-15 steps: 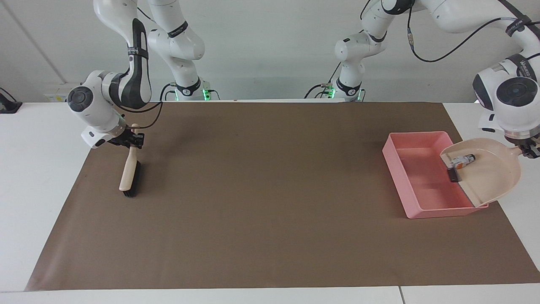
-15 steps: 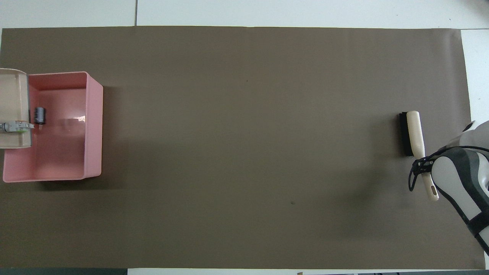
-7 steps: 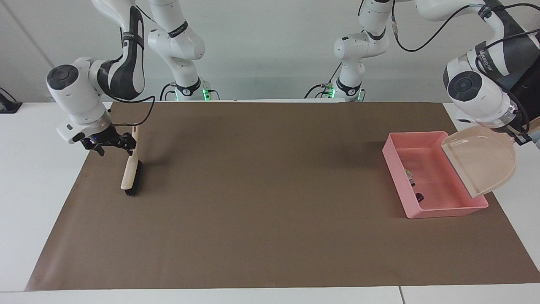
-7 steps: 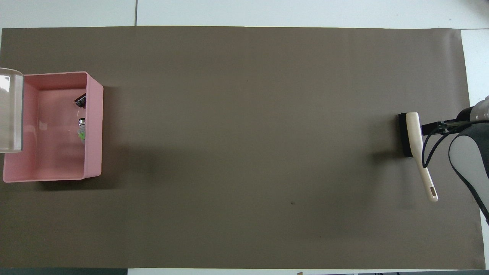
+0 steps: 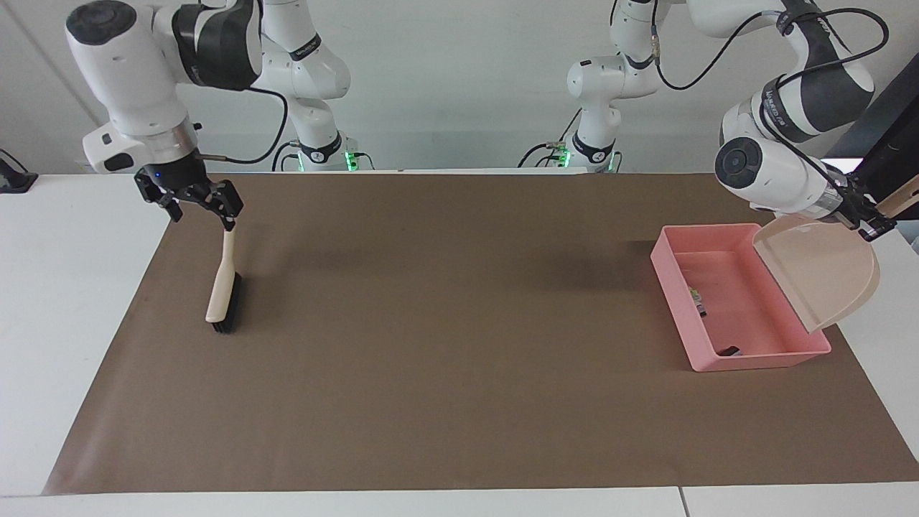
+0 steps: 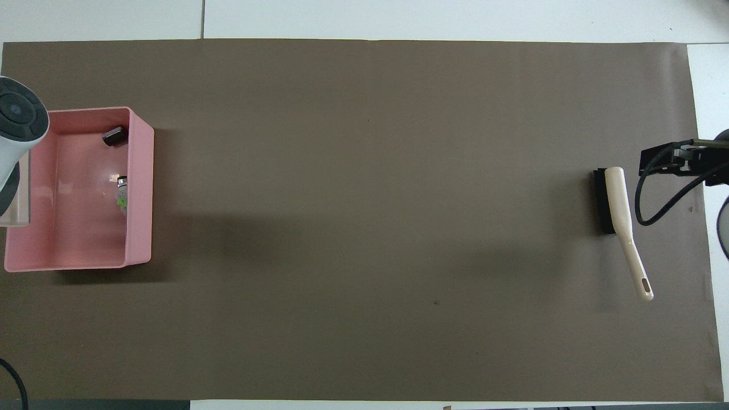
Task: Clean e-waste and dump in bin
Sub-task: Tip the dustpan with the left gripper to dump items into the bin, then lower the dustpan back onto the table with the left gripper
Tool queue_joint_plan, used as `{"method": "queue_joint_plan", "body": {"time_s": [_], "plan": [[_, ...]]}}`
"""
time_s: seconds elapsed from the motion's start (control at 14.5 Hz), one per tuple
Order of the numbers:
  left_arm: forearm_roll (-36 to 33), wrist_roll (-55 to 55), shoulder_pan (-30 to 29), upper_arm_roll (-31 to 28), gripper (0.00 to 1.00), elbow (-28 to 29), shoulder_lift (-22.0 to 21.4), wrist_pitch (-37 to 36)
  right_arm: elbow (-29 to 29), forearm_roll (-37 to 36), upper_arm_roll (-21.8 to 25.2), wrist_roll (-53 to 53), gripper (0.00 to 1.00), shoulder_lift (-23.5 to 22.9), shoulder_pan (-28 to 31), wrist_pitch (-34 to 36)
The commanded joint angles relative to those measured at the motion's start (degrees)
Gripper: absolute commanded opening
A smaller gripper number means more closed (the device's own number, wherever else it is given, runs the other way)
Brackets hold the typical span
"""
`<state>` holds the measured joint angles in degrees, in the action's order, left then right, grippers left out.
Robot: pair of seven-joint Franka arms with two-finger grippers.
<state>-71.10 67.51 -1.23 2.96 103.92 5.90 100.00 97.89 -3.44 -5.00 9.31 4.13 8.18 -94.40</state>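
The pink bin (image 5: 761, 355) (image 6: 139, 188) sits on the mat toward the left arm's end of the table. Both pieces of e-waste lie inside it. The white part (image 5: 696, 298) (image 6: 121, 191) rests against one long wall. The dark cylinder (image 5: 729, 351) (image 6: 113, 136) is in the corner farther from the robots. My left gripper (image 5: 872, 224) is shut on the handle of the cream dustpan (image 5: 818, 276), which tilts steeply over the bin's rim. My right gripper (image 5: 201, 210) (image 6: 666, 159) hangs open above the bristle end of the brush (image 5: 221, 294) (image 6: 618, 210).
A brown mat (image 5: 459, 323) covers most of the white table. The cream brush with black bristles lies flat on it toward the right arm's end. The left arm's wrist (image 6: 17, 114) overhangs the bin's edge in the overhead view.
The left arm tipped the dustpan and both parts slid into the bin; the dark cylinder rolled to a corner. The right gripper let go of the brush handle and rose.
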Motion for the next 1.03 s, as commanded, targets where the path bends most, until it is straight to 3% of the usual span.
{"method": "queue_joint_plan", "body": {"time_s": [0.0,0.28,0.48,0.62,0.76,0.96], "plan": [[-2.63,-0.98,1.93,-0.50,0.00,1.20,-1.33,-1.21,-12.79,1.50,-0.18,0.54,1.00,-5.61,0.79,10.53],[-0.46,0.69,-0.25,-0.59,0.00,0.67,-1.68,0.46,-6.58,1.76,-0.10,-0.26,1.00,-2.81,1.22,8.53],[9.89,7.35,-1.84,-0.68,0.00,-1.25,-2.39,4.32,-7.01,2.38,0.08,-1.57,1.00,-2.98,0.27,6.68],[15.70,8.86,-1.84,-0.68,0.00,-2.22,-2.39,4.51,-6.93,2.03,3.05,-2.10,1.00,-2.98,-3.41,7.03],[25.78,13.06,-1.93,-0.76,0.00,-3.98,-2.13,4.51,-6.75,1.94,5.96,-2.02,1.00,-2.98,-7.37,6.95],[38.81,16.25,-1.58,-0.68,0.00,-4.34,-2.12,4.59,-6.22,1.94,7.28,-2.89,1.00,-2.72,-8.71,6.77]]}}
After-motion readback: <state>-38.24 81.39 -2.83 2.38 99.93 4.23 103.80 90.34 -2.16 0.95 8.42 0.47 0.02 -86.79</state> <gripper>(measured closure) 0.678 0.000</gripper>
